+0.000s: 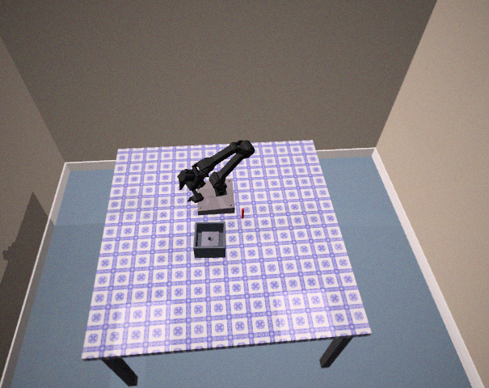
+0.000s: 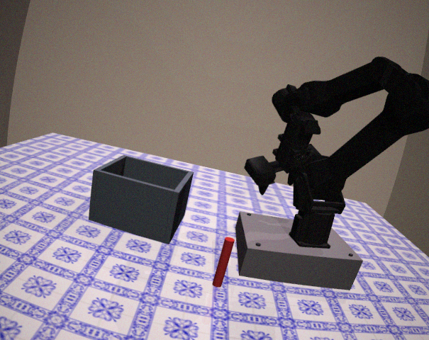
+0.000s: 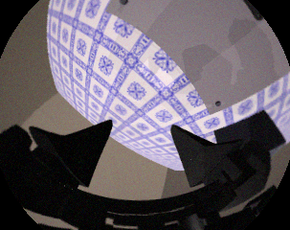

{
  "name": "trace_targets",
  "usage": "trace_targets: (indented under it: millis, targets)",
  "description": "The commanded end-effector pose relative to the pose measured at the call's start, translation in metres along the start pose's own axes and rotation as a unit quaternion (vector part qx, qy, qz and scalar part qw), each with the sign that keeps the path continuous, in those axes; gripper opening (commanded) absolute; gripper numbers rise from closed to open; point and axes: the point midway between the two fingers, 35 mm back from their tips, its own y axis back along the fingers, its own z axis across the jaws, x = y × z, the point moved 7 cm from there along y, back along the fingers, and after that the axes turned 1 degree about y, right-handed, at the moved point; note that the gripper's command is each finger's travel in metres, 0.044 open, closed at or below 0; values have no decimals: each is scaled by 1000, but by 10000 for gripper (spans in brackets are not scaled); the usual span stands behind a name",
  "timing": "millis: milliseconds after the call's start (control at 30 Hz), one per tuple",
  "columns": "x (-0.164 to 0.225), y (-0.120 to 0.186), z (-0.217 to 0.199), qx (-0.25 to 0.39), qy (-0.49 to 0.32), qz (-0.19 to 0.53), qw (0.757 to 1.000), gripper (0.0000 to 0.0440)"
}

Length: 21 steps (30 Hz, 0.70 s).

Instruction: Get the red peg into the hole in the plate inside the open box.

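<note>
The red peg (image 1: 242, 213) (image 2: 223, 261) stands upright on the table, beside the corner of the arm's grey base. The dark grey open box (image 1: 209, 252) (image 2: 132, 206) stands in front of the base. Its light plate (image 1: 205, 243) lies at the bottom, with a dark hole (image 1: 210, 238) in the middle that shows in the top view; the box walls hide it in the exterior view. My gripper (image 1: 186, 194) (image 2: 286, 201) (image 3: 143, 126) is open, its fingers wide apart with nothing between them. It hangs in the air beside the base, away from the peg and the box.
The grey base block (image 1: 216, 211) (image 2: 298, 267) (image 3: 202, 29) carries the arm, which is folded back above it. A blue-and-white patterned cloth (image 1: 236, 292) (image 2: 123, 272) (image 3: 135, 91) covers the table. Neither peg nor box shows in the wrist view.
</note>
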Motion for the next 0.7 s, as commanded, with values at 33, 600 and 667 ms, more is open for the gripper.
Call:
trace_targets:
  millis: [33,600,667]
  targets:
    - [10,5,-2,7,7,16,1000,430]
    - [45,37,-62,105,272,78,953,440]
    - [47,41,-70,116,303,84,942,440]
